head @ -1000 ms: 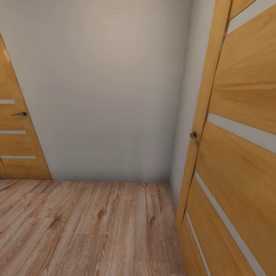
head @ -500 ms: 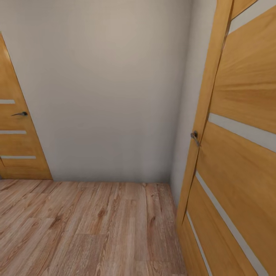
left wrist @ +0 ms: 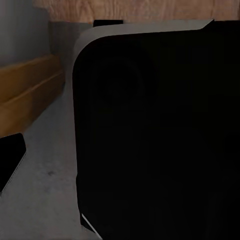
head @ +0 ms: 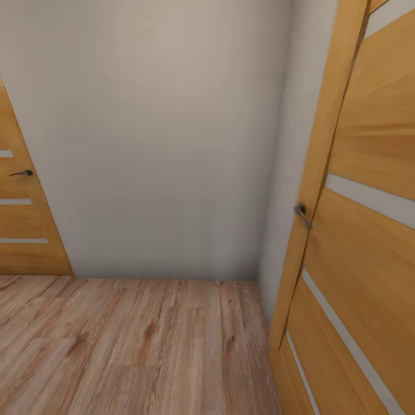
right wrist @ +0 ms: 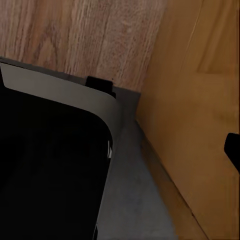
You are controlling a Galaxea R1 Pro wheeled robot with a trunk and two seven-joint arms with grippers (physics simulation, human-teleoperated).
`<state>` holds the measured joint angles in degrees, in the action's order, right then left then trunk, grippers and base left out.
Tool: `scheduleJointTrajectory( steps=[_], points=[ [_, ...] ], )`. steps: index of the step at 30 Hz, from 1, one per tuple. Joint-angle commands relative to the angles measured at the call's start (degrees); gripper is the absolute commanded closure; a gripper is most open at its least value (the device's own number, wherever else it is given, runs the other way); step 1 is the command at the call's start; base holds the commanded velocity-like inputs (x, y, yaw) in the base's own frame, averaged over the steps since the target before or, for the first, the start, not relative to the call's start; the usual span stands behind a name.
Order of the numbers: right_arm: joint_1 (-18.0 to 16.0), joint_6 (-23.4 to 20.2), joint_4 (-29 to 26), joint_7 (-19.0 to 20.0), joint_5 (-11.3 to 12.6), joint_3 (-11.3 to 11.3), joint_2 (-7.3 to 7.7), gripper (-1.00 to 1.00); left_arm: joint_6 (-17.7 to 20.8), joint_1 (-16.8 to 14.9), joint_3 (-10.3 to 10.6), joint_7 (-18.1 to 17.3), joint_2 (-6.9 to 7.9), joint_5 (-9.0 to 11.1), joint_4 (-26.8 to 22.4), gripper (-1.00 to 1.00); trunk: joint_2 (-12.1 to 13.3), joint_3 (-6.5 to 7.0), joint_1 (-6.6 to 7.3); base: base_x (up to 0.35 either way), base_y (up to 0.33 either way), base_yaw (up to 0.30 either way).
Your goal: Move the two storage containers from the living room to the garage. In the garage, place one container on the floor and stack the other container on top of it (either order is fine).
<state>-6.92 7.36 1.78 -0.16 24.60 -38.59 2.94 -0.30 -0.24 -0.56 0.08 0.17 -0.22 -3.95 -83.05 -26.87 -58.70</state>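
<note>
At the left edge of the head view stood a honey-coloured wooden door with pale horizontal inlay strips (head: 23,230), shut against the wall and fitted with a dark lever handle (head: 21,173). To its right ran a plain cream-grey plaster wall (head: 161,144), which met a light wood plank floor (head: 132,351) along a straight base line and turned a corner toward the right. On the right side stood a second honey-coloured wooden door with pale inlay strips (head: 363,248), shut flush with the right-hand wall, its edge carrying a grey metal lever handle (head: 301,214). The two orange-red storage containers could not be located in any of the pictures; the plank floor in view bore nothing. In the left wrist view, a large black rounded housing with a pale grey rim (left wrist: 155,135) took up most of the picture, with a strip of wooden door (left wrist: 30,95) and grey surface beside it and plank flooring beyond. In the right wrist view, a similar black rounded housing with a grey rim (right wrist: 50,165) lay next to the wooden door face (right wrist: 195,100), plank flooring (right wrist: 80,35) beyond. The state of the left and right grippers, spread or pressed together, could not be told from these pictures.
</note>
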Motion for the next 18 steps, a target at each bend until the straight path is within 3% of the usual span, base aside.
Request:
scheduleJointTrajectory(
  steps=[1, 13, 18],
  points=[
    [-0.04, 0.29, 0.15, -0.03, 0.44, -0.48, -0.01, -1.00, -0.04, -0.02, -0.05, 0.01, 0.00, -0.01, 0.00, -1.00, -0.03, -0.06, -0.03, 0.315, 0.000, 0.000],
    [-0.04, 0.22, 0.15, -0.04, 0.45, -0.44, 0.04, -1.00, -0.05, -0.02, -0.05, 0.01, 0.02, 0.02, -0.01, -1.00, -0.03, -0.06, -0.03, 0.309, 0.000, 0.000],
    [-0.05, 0.21, 0.15, -0.05, 0.45, -0.44, 0.04, -1.00, -0.05, -0.02, -0.05, 0.03, 0.08, 0.09, -0.02, -1.00, -0.03, -0.06, -0.03, 0.091, 0.000, 0.000]
  ],
)
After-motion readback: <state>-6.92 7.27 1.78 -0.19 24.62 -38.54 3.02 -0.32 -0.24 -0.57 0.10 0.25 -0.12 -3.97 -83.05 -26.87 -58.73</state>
